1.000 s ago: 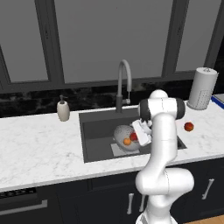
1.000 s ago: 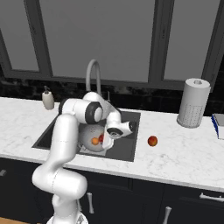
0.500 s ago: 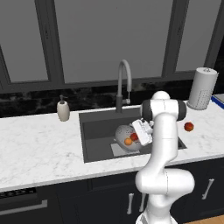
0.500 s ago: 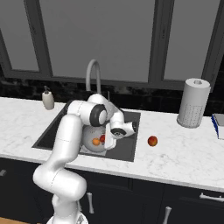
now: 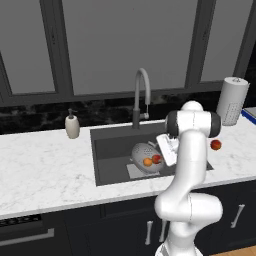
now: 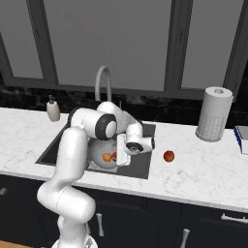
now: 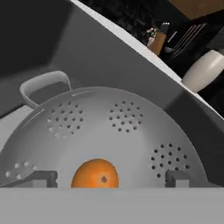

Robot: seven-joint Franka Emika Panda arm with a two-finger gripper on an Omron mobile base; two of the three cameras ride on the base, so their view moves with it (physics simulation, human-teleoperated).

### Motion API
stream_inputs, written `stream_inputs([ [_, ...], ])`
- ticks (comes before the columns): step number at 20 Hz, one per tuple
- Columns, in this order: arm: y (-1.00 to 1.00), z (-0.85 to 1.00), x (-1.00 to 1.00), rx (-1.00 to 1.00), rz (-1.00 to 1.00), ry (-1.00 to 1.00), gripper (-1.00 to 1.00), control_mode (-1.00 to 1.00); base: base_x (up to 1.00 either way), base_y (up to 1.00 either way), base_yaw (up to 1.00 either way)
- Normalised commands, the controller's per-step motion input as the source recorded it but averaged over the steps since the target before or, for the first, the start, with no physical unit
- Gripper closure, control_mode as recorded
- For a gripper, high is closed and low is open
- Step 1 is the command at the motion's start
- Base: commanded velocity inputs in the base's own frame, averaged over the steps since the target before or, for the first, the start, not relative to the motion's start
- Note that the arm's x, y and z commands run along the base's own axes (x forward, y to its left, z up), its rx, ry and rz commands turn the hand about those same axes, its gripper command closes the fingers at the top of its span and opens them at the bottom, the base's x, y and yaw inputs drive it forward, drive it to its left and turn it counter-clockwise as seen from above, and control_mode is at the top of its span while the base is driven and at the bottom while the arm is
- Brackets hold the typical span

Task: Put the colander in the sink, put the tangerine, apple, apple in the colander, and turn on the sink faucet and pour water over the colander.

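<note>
The grey perforated colander [image 5: 141,151] stands in the dark sink [image 5: 110,150], under the gooseneck sink faucet [image 5: 142,95]. The orange tangerine [image 5: 147,162] and one red apple [image 5: 157,159] lie inside it. My gripper [image 5: 167,150] hangs low over the colander's right side, open, nothing between its fingers. In the hand view the tangerine [image 7: 95,173] rests on the colander's [image 7: 118,127] bowl just beyond my open gripper [image 7: 109,179]. The other apple [image 5: 216,145] sits on the counter right of the sink. From the right I see the colander [image 6: 99,147], tangerine [image 6: 107,157], gripper [image 6: 121,151] and counter apple [image 6: 168,156]. No water runs.
A soap bottle [image 5: 73,125] stands on the white marble counter left of the sink. A paper towel roll [image 5: 232,100] stands at the back right, with a blue object [image 6: 242,138] beside it. Dark windows rise behind the faucet [image 6: 102,82].
My fingers have spread wider over the colander. The arm itself has moved a little to the right, and both fruits stay in the colander.
</note>
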Motion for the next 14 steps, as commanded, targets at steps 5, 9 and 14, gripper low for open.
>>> stream_inputs([
  [5, 0.01, 0.70, -0.48, 0.02, 0.00, -0.13, -1.00, -1.00, 0.00, 0.00, 0.00],
  [9, 0.00, 0.97, -0.71, -0.02, 0.00, 0.00, -1.00, -1.00, 0.00, 0.00, 0.00],
  [14, -0.20, 0.98, -0.79, -0.14, 0.00, 0.11, -1.00, -1.00, 0.00, 0.00, 0.00],
])
